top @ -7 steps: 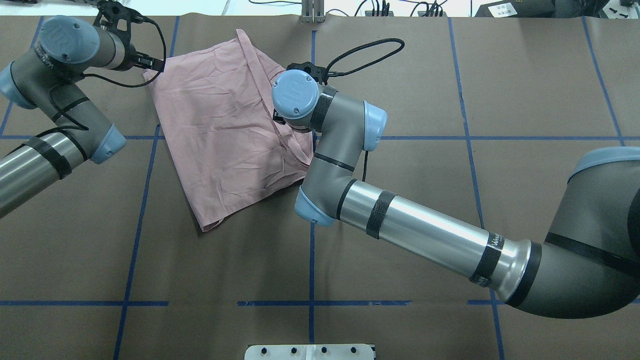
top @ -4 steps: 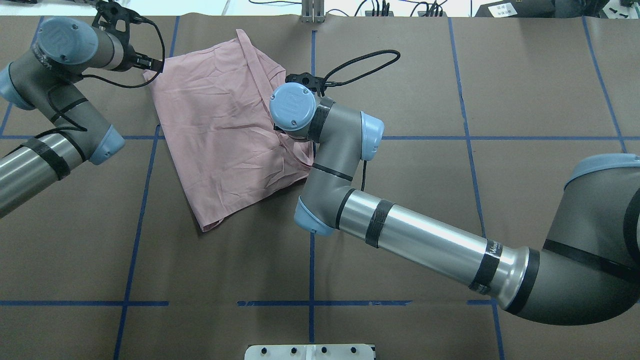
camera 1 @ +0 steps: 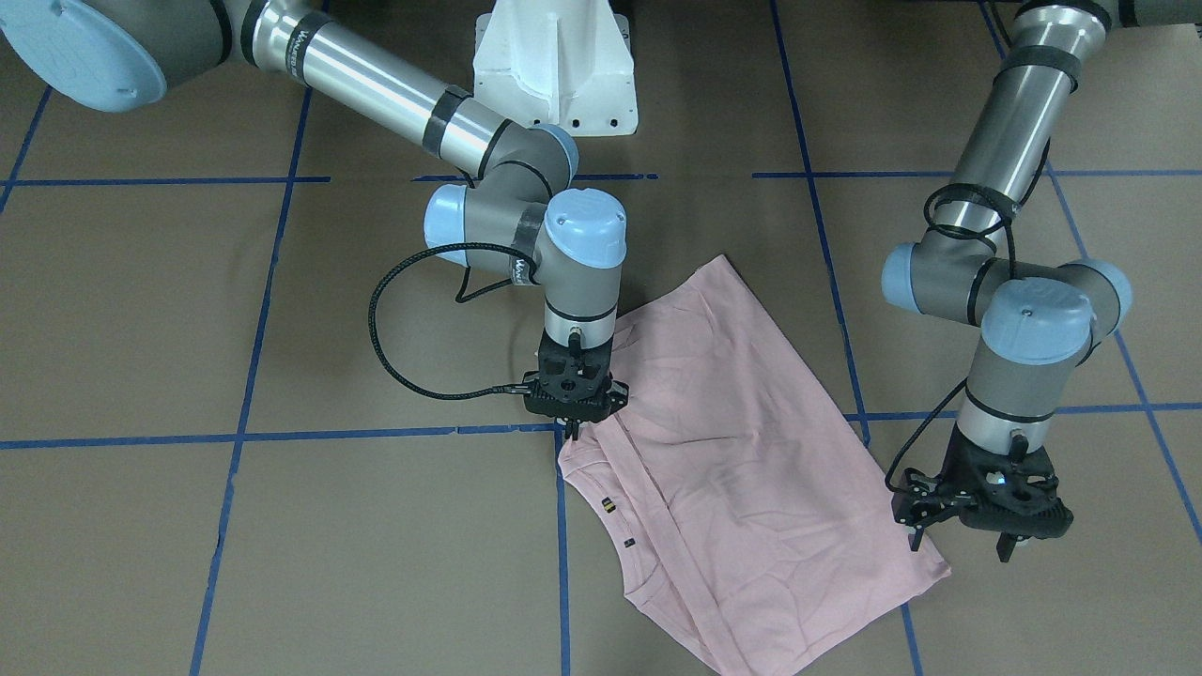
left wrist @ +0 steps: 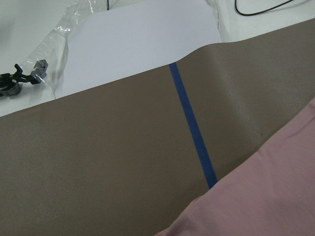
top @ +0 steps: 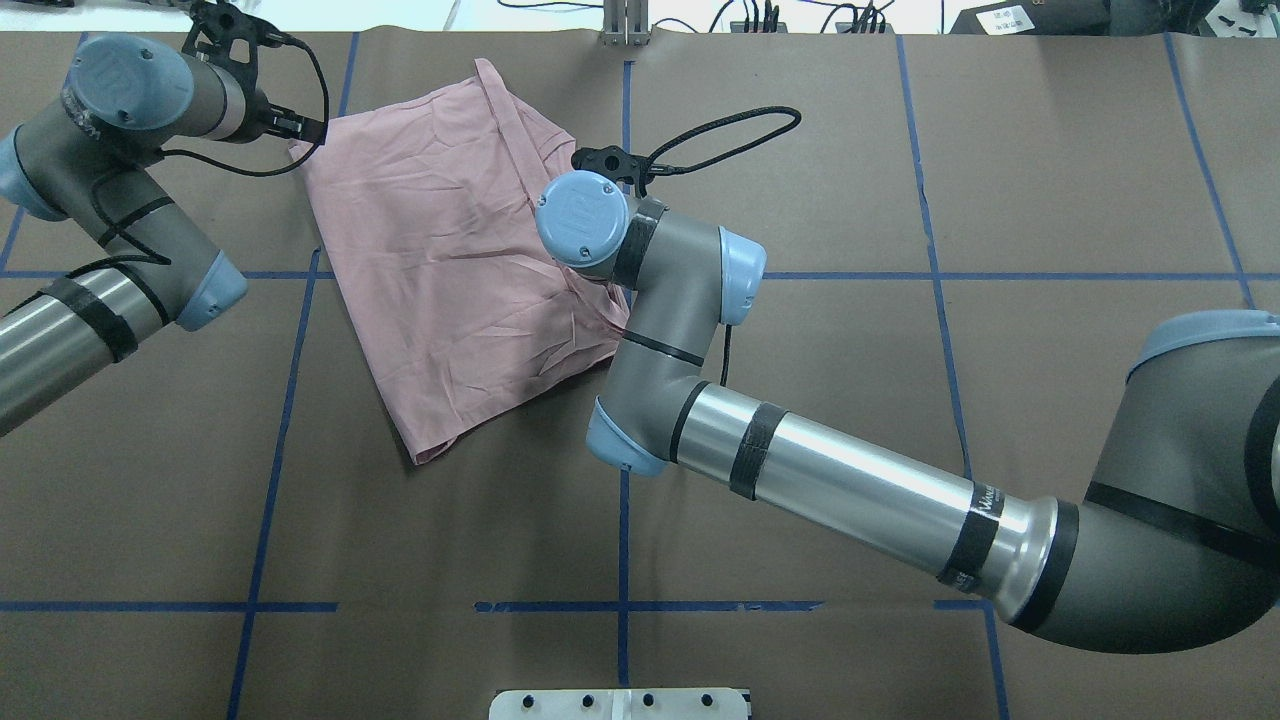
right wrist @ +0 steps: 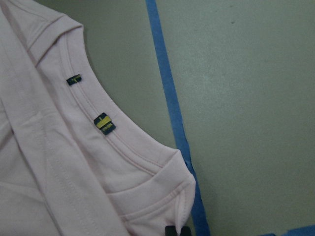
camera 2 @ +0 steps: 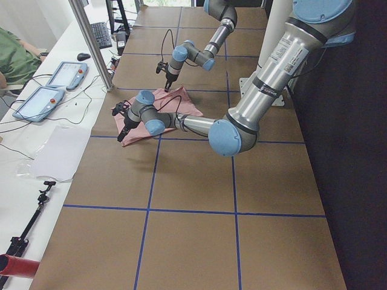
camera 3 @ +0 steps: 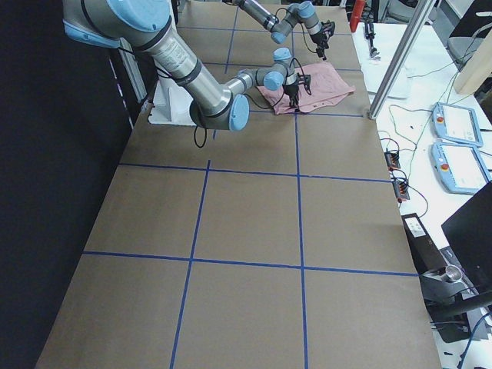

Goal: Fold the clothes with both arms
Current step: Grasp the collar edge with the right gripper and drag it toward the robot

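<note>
The pale pink T-shirt [camera 1: 751,469] lies folded and plain side up at the far side of the table [top: 450,250], with its ribbed collar and two small tags [right wrist: 105,123] toward the right arm. My right gripper [camera 1: 570,430] points steeply down at the collar-side corner and is shut on a pinch of the fabric; the right wrist view shows a dark fingertip [right wrist: 177,231] at that corner. My left gripper [camera 1: 960,547] hangs open at the opposite corner, one finger [camera 1: 916,540] above the shirt's edge. The left wrist view shows the shirt's edge [left wrist: 266,196] on bare paper.
Brown paper with blue tape lines [top: 622,470] covers the table. The white pedestal [camera 1: 554,66] stands at the robot's side. Cables and a post [top: 625,20] line the far edge. A white sheet [left wrist: 142,44] and two teach pendants [camera 2: 48,84] lie beyond that edge.
The right gripper has come down slightly and closed on its corner of the shirt; the fabric has shifted slightly. The left arm has barely moved.
</note>
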`<state>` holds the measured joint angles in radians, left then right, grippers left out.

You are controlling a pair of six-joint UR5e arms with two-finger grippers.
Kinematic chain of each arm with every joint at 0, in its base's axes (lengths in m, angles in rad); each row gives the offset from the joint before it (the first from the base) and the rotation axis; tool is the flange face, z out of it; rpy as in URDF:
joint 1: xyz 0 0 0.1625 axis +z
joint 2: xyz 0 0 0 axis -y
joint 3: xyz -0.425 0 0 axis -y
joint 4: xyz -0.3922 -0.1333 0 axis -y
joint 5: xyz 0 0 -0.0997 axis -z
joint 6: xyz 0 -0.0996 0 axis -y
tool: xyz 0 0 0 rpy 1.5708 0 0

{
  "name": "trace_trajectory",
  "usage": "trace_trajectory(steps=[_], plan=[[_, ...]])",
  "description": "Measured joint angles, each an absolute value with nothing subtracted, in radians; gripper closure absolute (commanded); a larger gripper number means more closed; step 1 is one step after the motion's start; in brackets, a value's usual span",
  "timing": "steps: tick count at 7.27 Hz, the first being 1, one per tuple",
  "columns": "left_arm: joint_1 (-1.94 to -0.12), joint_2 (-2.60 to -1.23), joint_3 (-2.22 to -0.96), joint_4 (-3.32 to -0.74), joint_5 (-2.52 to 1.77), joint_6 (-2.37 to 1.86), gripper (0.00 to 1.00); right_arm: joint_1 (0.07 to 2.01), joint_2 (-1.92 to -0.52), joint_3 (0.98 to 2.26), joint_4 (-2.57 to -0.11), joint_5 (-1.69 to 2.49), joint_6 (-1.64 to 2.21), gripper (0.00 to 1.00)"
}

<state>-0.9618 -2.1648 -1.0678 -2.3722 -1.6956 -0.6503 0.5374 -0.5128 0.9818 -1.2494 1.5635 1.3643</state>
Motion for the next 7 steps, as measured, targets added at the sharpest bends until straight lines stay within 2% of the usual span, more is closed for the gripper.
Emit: trace_trajectory(steps=[2, 5, 7], plan=[[-0.962, -2.152, -1.091, -2.372, -1.696, -0.650, 0.00, 0.539, -0.583, 1.116, -1.304, 1.565, 1.348, 1.00], [-0.961, -2.150, -1.096, -2.372, -1.697, -0.650, 0.00, 0.502, -0.857, 1.450, -1.333, 1.525, 1.345, 1.00], [-0.960, -2.150, -1.098, -2.373, -1.697, -0.650, 0.00, 0.418, -1.008, 1.625, -1.338, 1.441, 1.355, 1.00]])
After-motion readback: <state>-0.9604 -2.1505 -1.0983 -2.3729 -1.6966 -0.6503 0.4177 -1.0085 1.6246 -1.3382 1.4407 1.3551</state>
